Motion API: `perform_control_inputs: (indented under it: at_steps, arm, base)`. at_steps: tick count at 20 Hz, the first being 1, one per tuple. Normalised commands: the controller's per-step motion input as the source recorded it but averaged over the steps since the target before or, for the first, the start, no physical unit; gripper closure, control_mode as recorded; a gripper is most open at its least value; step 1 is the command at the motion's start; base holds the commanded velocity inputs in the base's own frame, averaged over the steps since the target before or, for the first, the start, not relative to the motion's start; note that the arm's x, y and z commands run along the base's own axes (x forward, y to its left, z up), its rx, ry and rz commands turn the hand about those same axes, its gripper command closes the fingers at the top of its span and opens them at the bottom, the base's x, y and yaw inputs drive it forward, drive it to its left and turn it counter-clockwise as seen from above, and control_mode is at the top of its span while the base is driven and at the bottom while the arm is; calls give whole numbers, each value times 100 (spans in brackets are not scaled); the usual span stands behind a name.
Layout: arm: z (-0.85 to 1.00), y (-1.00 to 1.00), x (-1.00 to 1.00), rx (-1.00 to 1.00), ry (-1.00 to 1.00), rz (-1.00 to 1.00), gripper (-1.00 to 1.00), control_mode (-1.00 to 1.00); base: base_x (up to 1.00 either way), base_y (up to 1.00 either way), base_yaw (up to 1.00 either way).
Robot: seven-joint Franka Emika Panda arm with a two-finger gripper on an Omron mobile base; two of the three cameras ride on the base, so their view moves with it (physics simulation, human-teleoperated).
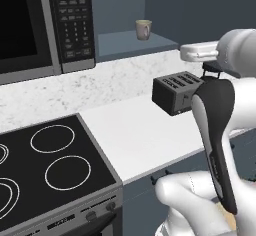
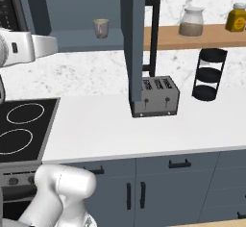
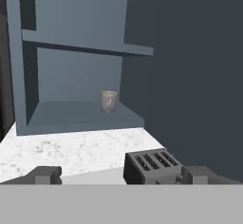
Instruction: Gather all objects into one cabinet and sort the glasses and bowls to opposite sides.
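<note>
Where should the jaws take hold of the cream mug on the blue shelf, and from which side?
Grip the cream mug across its upright body, coming straight in through the shelf's open front; walls close the other sides.

I'm seeing one small handled mug (image 1: 143,29), a cream colour, standing upright on the bottom shelf of the slate-blue cabinet (image 1: 131,44). It's sitting toward the right end of that shelf, near the side wall, well back from the front edge. The cabinet door (image 2: 134,43) is standing swung open, its tall black bar handle (image 2: 154,33) showing at the edge.
</note>
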Motion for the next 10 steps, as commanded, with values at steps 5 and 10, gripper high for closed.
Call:
perform_control_inputs:
  at_steps: [5,10]
  arm:
    - [0,3,35,2,8,1,-100,-100]
    - [0,7,14,0,0,0,-100,-100]
  base:
    - [0,0,0]
    - [0,0,0]
